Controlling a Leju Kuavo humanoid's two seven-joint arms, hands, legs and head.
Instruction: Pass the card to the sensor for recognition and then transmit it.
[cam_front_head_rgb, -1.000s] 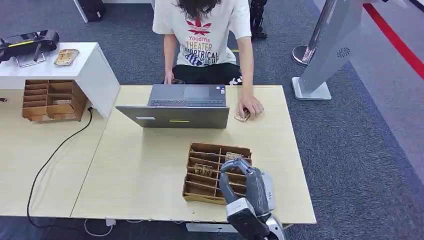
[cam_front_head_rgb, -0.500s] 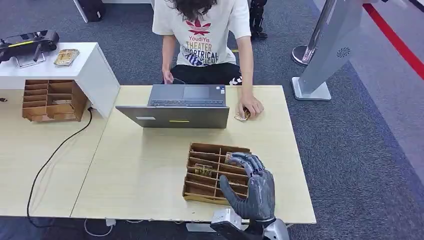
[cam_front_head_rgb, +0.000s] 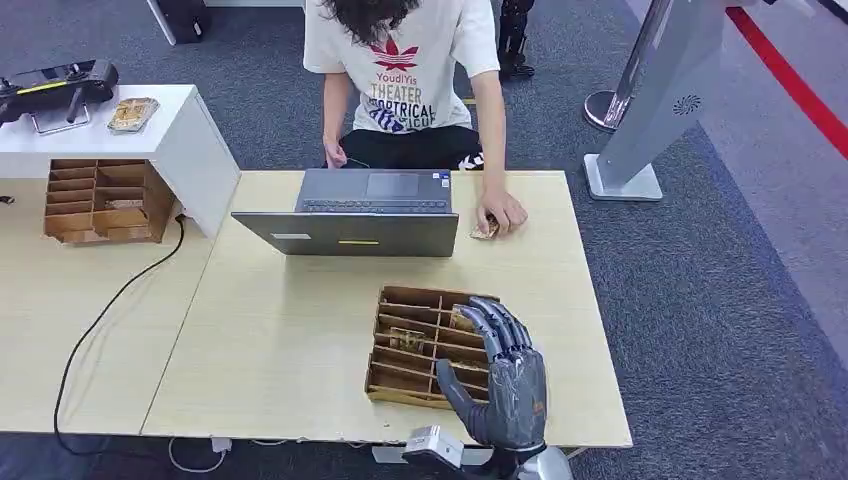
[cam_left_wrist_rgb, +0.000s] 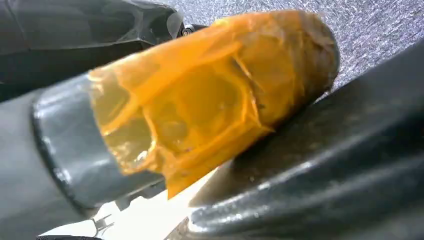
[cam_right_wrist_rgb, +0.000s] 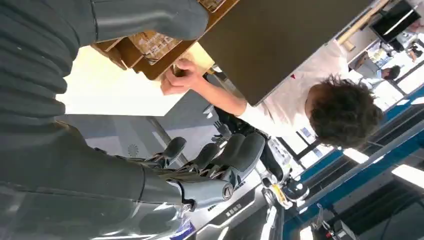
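While laptop (cam_front_head_rgb: 365, 210) faces person (cam_front_head_rgb: 405, 75), tray (cam_front_head_rgb: 420, 345) nearby.

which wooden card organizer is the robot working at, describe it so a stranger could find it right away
Start at the light wooden table with the open laptop on it. On the robot's side of that laptop sits a brown slotted card organizer, with the robot's right hand spread above its right end. A second organizer sits by the white stand at far left, well away from the hand.

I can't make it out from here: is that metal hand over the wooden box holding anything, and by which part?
Nothing is held. The right hand hovers over the wooden organizer with its fingers spread, above the cards in the slots.
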